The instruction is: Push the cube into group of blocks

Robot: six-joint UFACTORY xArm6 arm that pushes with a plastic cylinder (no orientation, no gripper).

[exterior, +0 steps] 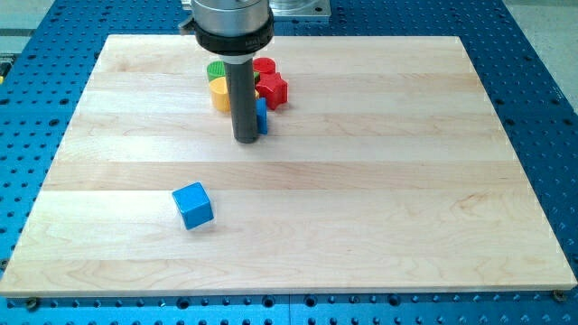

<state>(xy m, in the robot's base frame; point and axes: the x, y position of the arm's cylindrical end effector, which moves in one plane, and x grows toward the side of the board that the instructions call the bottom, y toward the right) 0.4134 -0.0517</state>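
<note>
Pale wooden board (361,181) sits on a blue perforated table (542,54), 1 camera view only. Blue cube (192,205) sits alone on the board, lower left of centre, slightly rotated against the board edges, nothing touching it. The group of blocks is near the view's top, just left of centre: green block (216,69) at the top left of the cluster, yellow block (219,92) directly below it, red round-looking block (265,65) at the top right, red star-like block (274,88) below that, and a second blue block (261,116) at the cluster's bottom, mostly hidden behind the rod so its shape can't be made out. Dark straight rod (244,95) comes down from the silver and black arm mount (232,23) at the view's top, crossing in front of the cluster. My tip (246,140) is on the board at the cluster's lower edge, just beside the hidden blue block, contact can't be confirmed. No pincer on this rig, so no open or closed state to tell. Cube is well apart from my tip and from the group, down and to the view's left of both
</note>
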